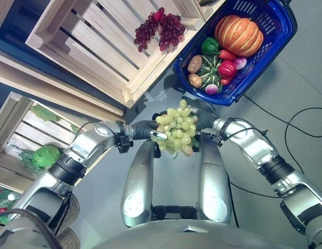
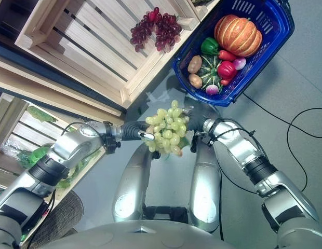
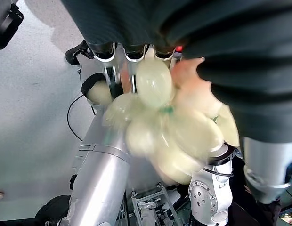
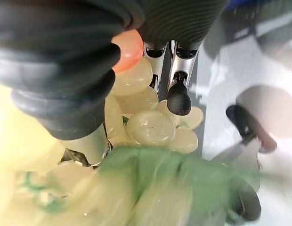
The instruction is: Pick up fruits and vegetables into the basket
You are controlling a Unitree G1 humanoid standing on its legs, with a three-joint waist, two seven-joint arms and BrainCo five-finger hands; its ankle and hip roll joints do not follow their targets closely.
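A bunch of green grapes (image 1: 175,129) hangs in mid-air between my two hands, well short of the blue basket (image 1: 281,23). My left hand (image 1: 146,130) comes in from the left and its fingers (image 3: 125,52) are spread open beside the bunch (image 3: 160,127). From the right, my right hand (image 1: 205,120) grips the same bunch, its dark-tipped fingers (image 4: 179,96) curled against the grapes (image 4: 150,127). The basket at the upper right holds a pumpkin (image 1: 239,35), peppers, potatoes and a green squash. Purple grapes (image 1: 161,28) lie in a wooden crate (image 1: 93,44).
A second wooden crate (image 1: 18,129) at the lower left holds green leafy vegetables (image 1: 44,155) and something red at its edge. Grey floor lies between the crates and the basket.
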